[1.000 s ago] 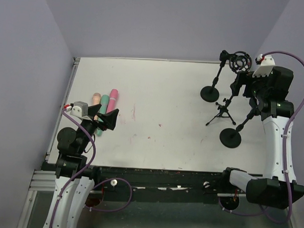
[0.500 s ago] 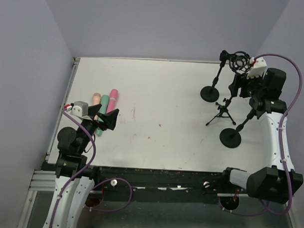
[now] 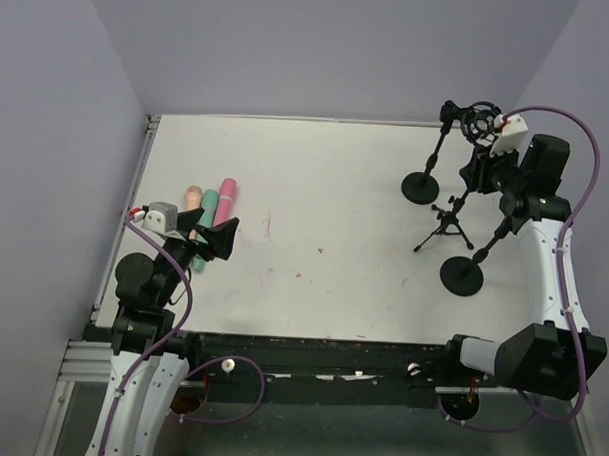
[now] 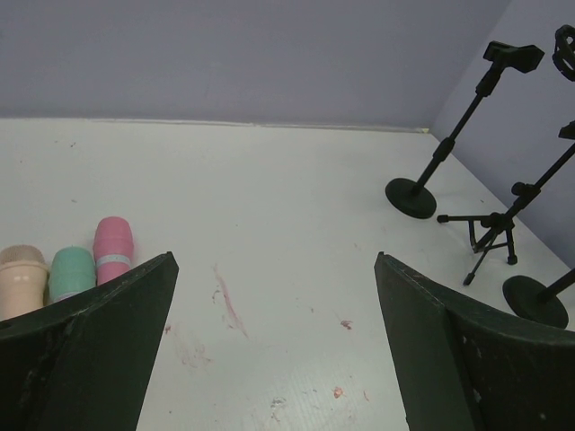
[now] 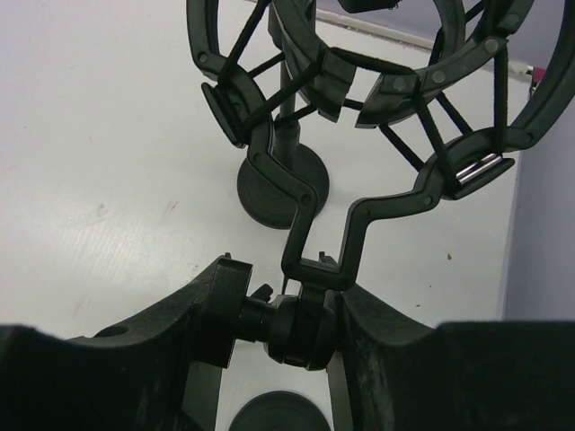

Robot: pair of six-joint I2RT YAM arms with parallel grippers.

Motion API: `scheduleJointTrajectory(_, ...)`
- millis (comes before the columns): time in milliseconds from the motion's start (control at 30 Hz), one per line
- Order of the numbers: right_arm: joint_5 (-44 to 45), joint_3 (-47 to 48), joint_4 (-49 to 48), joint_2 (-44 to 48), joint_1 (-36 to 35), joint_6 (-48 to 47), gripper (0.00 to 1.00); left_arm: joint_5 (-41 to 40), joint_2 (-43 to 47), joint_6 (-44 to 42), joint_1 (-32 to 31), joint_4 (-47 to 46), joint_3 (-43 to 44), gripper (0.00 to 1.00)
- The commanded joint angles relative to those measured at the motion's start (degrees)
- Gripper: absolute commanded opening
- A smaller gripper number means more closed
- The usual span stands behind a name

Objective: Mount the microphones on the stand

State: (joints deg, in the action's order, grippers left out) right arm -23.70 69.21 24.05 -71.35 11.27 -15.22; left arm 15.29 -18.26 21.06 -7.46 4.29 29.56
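1. Three slim, round-headed stick microphones lie side by side at the left of the top view on the white table (image 3: 316,178). They are a peach-beige microphone (image 3: 193,196), a teal-green microphone (image 3: 208,202) and a pink microphone (image 3: 227,196), each touching the next.
2. The left gripper (image 3: 212,242) sits over their lower ends, its jaws spread wide and holding nothing. In the left wrist view the three heads show at lower left, partly behind one dark finger (image 4: 85,346).
3. Three black metal stands are grouped at the right of the top view. A round-based clip stand (image 3: 422,186) is uppermost, a small tripod shock-mount stand (image 3: 445,224) is in the middle, and another round-based stand (image 3: 462,277) has its base lowest.
4. The right gripper (image 3: 485,166), at upper right, is closed narrowly on the swivel joint under the shock-mount stand's ring. The right wrist view shows both fingers pressed against that joint (image 5: 301,325).
5. All three microphones lie well apart from the stands.
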Motion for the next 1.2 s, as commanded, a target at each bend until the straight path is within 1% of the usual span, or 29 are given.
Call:
scheduleJointTrajectory(0, -2.3, -0.9, -0.9, 1.4, 0.3, -0.9, 0.28, 2.0, -0.5, -0.1, 0.3, -1.4, 1.0, 0.99)
scheduleJointTrajectory(33, -2.7, -0.9, -0.8, 1.9, 0.3, -0.9, 0.22, 2.2, -0.6, -0.1, 0.3, -1.3, 1.1, 0.99)
scheduleJointTrajectory(67, -3.2, -1.0, -0.5, 2.4, 0.2, -0.9, 0.19, 2.4, -0.7, -0.1, 0.3, -1.4, 1.0, 0.99)
scheduleJointTrajectory(167, -6.9, -0.1, 1.8, 3.9, 0.2, -0.9, 0.17, 3.1, -0.9, -0.2, 0.3, -1.7, 1.0, 0.99)
scheduleJointTrajectory(333, -18.2, 2.3, 7.0, 5.5, 0.2, -1.4, 0.17, 5.6, -1.1, -0.1, 0.3, -2.7, 0.9, 0.99)
scheduleJointTrajectory(433, -23.8, 3.3, 8.8, 5.4, -1.3, -1.4, 0.17, 8.1, -0.9, 0.1, 0.3, -3.9, 0.6, 0.99)
scheduleJointTrajectory(533, -25.3, 5.8, 11.1, 4.6, -6.4, -3.0, 0.18, 11.9, -1.7, 0.8, 0.3, -6.6, 0.1, 0.99)
scheduleJointTrajectory(700, -25.3, 10.4, 13.2, 0.2, -19.8, -5.3, 0.18, 18.5, -3.4, 2.8, 0.2, -11.3, -1.0, 0.99)
scheduleJointTrajectory(867, -21.9, 14.5, 11.0, -6.9, -30.9, -9.5, 0.19, 22.0, -5.8, 3.5, -1.7, -13.3, -1.3, 0.99)
scheduleJointTrajectory(967, -20.3, 15.2, 7.8, -9.9, -35.7, -12.0, 0.2, 22.2, -7.5, 3.2, -4.0, -13.8, -1.3, 0.99)
scheduleJointTrajectory(1033, -18.9, 16.8, 7.2, -12.2, -38.5, -13.5, 0.2, 21.7, -8.9, 2.8, -5.5, -13.4, -1.2, 0.99)
scheduleJointTrajectory(1167, -18.1, 19.8, 5.6, -15.4, -40.4, -14.3, 0.21, 20.3, -11.1, 1.2, -8.0, -11.4, 0.0, 0.99)
